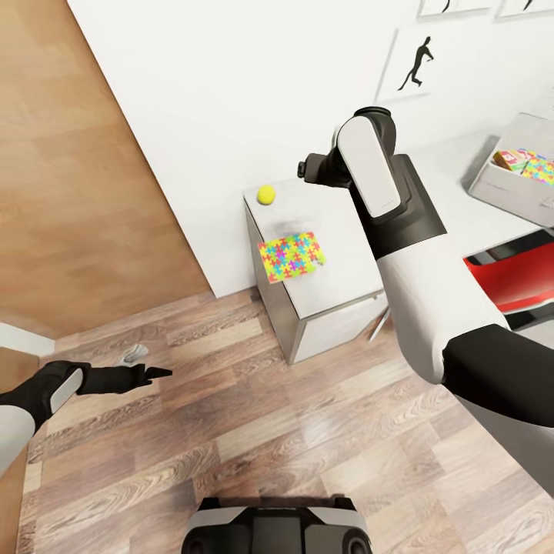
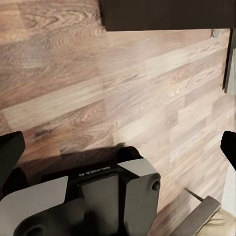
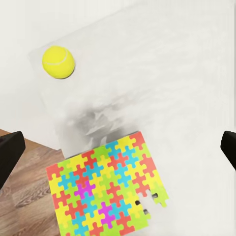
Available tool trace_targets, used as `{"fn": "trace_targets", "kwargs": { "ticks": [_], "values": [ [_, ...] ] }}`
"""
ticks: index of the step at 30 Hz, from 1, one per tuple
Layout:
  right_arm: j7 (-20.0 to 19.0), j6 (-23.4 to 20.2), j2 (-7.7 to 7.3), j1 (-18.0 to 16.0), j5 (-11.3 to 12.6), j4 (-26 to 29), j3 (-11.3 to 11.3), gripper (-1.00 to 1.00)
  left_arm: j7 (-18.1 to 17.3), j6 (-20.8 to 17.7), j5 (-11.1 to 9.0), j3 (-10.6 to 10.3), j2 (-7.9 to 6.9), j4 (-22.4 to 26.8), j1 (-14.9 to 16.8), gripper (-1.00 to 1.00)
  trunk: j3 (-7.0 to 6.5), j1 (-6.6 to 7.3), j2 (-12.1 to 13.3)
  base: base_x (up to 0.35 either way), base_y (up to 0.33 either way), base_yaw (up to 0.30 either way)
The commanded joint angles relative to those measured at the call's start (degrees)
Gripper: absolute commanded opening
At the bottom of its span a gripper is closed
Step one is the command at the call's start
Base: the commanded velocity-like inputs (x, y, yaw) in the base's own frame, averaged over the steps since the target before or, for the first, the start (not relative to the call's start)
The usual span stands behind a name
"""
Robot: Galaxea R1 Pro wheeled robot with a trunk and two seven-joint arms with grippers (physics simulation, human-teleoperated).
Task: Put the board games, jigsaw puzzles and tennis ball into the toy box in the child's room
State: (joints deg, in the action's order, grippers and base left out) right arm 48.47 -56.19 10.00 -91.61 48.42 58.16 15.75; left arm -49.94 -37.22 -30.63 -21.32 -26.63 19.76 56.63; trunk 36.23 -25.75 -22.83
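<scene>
The light grey toy box (image 1: 492, 185) already holds some toys; a multicoloured flat jigsaw puzzle (image 1: 291, 256) and yellow tennis ball (image 1: 266, 195) remain on the pale surface (image 1: 338, 246) beneath the spread, empty right gripper (image 3: 118, 147)

One jigsaw puzzle (image 1: 291, 256), one tennis ball (image 1: 266, 195)

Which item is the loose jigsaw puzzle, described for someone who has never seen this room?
Find the pale table against the white wall, at its end nearest the wooden floor. On that end lies the jigsaw puzzle, a thin flat rectangle overhanging the table's left edge. Unlike the round yellow tennis ball behind it, it is flat and patterned with interlocking multicoloured pieces.
</scene>
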Motion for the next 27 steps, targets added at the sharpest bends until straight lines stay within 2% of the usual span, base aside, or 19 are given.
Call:
{"fn": "trace_targets", "kwargs": {
  "ticks": [1, 12, 19, 23, 27],
  "values": [
    [0.6, -0.1, 0.00, -0.1, 0.5, 0.0, 0.1, 1.00, -0.2, -0.4, -0.4, -0.3, -0.04, 0.0, 0.0, 1.00, -0.02, -0.04, -0.1, 0.000, 0.000, 0.000],
    [0.7, -0.1, 0.00, 0.2, 0.2, 0.1, 0.1, 1.00, -0.7, 0.1, -0.5, -0.3, 0.02, -0.8, -0.8, 1.00, -1.07, -0.04, -0.1, 0.000, 0.000, 0.000],
    [0.7, 0.1, 0.00, 2.6, 0.1, 0.6, 0.2, 1.00, -0.8, 0.1, -0.5, -0.3, 0.00, -1.0, -1.9, 1.00, -1.73, -0.04, -0.1, 0.000, 0.000, 0.007],
    [0.7, 0.1, 0.00, 3.4, 0.2, 2.7, 0.1, 1.00, -0.8, 0.1, -0.3, -0.3, -0.05, -1.0, -3.0, 1.00, -2.11, -0.04, -0.1, 0.000, 0.000, 0.061],
    [0.8, 0.1, 0.00, 5.7, 0.1, 4.7, 0.2, 1.00, -0.8, 0.1, -0.1, -0.3, 0.02, -1.0, -3.6, 1.00, -2.49, -0.04, -0.1, 0.000, 0.000, 0.082]
  ]
}}
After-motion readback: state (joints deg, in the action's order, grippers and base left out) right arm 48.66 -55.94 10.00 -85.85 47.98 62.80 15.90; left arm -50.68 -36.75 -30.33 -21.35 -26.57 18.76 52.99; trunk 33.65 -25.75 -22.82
